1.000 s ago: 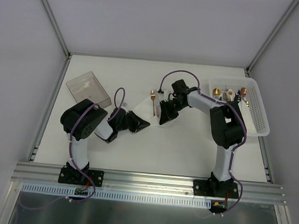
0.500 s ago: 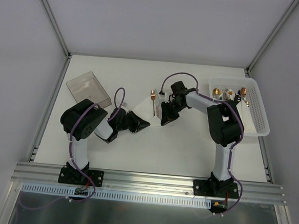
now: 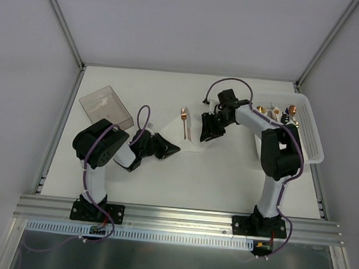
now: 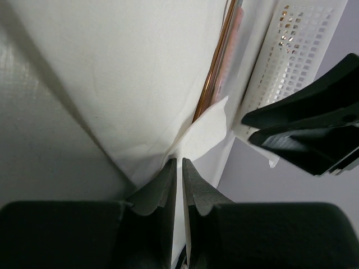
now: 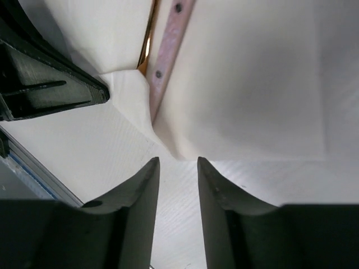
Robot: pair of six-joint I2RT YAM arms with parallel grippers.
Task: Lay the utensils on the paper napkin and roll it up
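In the middle of the overhead view, the right fingers (image 5: 140, 196) have just parted and drawn rightward off the thin white paper napkin (image 4: 129, 67), holding nothing. The left fingers (image 4: 162, 188) stay pinched on its corner. A slender copper utensil (image 3: 184, 119) lies on it, so the rolling looks unfinished.

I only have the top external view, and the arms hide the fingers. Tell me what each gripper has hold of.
Observer: In the left wrist view, the left gripper is shut on the paper napkin, pinching a thin fold of it.
Operator: Now the right one.
Observer: The right gripper is open. Its jaws stand apart with the napkin showing in the gap, and it holds nothing.
Operator: Report the cutlery.
Observer: A copper utensil lies on the napkin, with its near end tucked under a lifted fold.
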